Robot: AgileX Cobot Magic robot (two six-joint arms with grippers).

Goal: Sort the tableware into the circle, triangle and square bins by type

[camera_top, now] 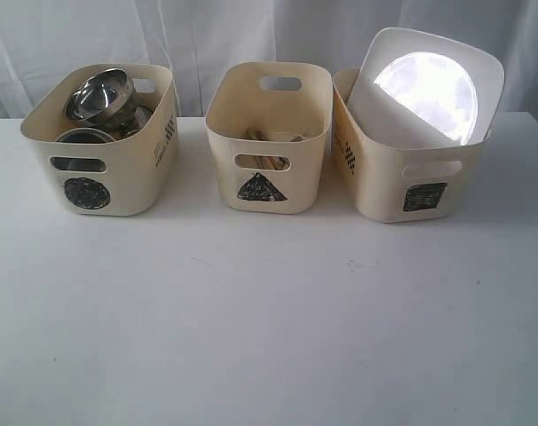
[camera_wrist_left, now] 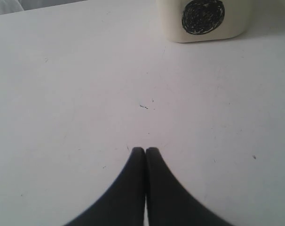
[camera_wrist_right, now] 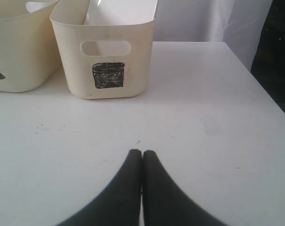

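Observation:
Three cream bins stand in a row at the back of the white table. The circle bin [camera_top: 118, 169] on the left holds steel bowls [camera_top: 98, 95]. In the middle, the triangle bin [camera_top: 267, 151] holds wooden chopsticks [camera_top: 262, 136]. The square bin [camera_top: 402, 182] on the right holds a large white plate [camera_top: 429, 89] leaning upright. Neither arm shows in the exterior view. My left gripper [camera_wrist_left: 145, 149] is shut and empty over bare table, with the circle bin [camera_wrist_left: 203, 19] ahead. My right gripper [camera_wrist_right: 142, 151] is shut and empty, facing the square bin [camera_wrist_right: 105, 56].
The table's right edge [camera_wrist_right: 255, 80] runs close to the square bin, with a dark drop beyond. A white curtain [camera_top: 251, 35] hangs behind the bins. The triangle bin [camera_wrist_right: 15, 47] sits beside the square one in the right wrist view.

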